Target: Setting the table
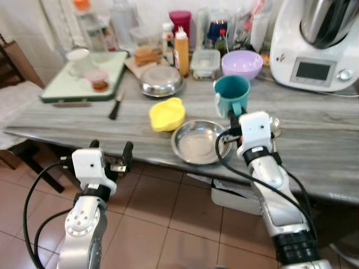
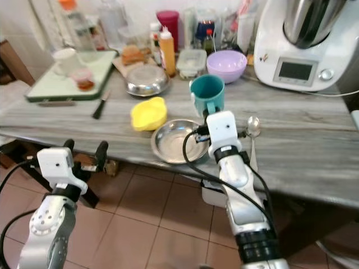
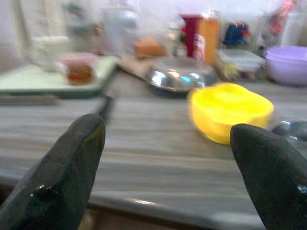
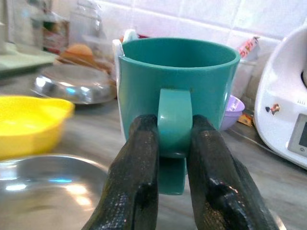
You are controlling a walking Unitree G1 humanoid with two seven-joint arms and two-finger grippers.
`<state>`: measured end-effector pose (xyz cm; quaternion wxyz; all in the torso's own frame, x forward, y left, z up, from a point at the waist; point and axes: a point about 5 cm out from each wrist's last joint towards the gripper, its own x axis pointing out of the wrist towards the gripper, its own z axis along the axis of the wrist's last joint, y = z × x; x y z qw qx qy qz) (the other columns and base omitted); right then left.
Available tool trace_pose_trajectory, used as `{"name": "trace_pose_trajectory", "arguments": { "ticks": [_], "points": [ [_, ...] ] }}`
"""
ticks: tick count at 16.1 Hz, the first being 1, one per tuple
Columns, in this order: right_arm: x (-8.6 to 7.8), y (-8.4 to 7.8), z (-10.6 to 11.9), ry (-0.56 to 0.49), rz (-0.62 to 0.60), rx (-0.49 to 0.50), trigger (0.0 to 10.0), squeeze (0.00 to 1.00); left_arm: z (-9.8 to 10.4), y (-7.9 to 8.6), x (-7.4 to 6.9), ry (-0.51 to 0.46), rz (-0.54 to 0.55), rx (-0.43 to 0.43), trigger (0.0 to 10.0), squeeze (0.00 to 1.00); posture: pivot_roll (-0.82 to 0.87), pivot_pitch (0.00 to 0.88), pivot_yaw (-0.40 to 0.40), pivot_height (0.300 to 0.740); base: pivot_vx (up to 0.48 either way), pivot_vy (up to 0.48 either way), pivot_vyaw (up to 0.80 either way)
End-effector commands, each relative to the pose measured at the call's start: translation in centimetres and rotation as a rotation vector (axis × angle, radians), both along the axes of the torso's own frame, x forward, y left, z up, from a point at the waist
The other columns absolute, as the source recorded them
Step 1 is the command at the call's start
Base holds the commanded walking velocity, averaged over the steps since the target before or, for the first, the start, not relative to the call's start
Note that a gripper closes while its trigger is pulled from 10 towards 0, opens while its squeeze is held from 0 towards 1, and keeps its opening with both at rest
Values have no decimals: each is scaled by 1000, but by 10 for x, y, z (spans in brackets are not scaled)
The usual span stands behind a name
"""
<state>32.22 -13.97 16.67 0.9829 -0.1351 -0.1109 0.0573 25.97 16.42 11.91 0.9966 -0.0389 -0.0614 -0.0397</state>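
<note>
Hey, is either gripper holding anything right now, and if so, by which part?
The right gripper clamps the teal mug by its handle. The left gripper is open and holds nothing.

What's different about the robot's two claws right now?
The right gripper is pinched on the teal mug handle above the counter; the left gripper is open and holds nothing. The right reaches over the counter; the left hangs before its edge. Both have two black fingers.

A teal mug [image 4: 178,91] is held above a grey, streaked wood-grain table [image 1: 314,129], beside a yellow bowl [image 1: 167,114] and a shiny silver plate [image 1: 197,143]. Behind sit a lilac bowl [image 1: 242,63] and a white appliance [image 1: 314,45]. Black fingers [image 4: 139,177] pinch the teal handle.
</note>
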Motion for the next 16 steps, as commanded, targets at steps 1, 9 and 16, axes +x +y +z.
{"name": "trace_pose_trajectory", "arguments": {
  "ticks": [1, 9, 16],
  "points": [
    [1, -1, 11, -43, -11, 18, 10000, 0, 4, 1, -4, -11, -26, 8, 10000, 0, -75, 73, 59, 740, 0, 0, 0],
    [3, -3, 12, -41, -34, 5, 10000, 0, 0, -14, -26, 35, -214, 9, 10000, 0, -69, 78, 49, 740, 0, 0, 0],
    [22, 3, 7, 64, 18, 60, 10000, 0, 7, -27, -37, 57, -451, 7, 10000, 0, -69, 101, 50, 740, 0, 0, 0]
  ]
}}
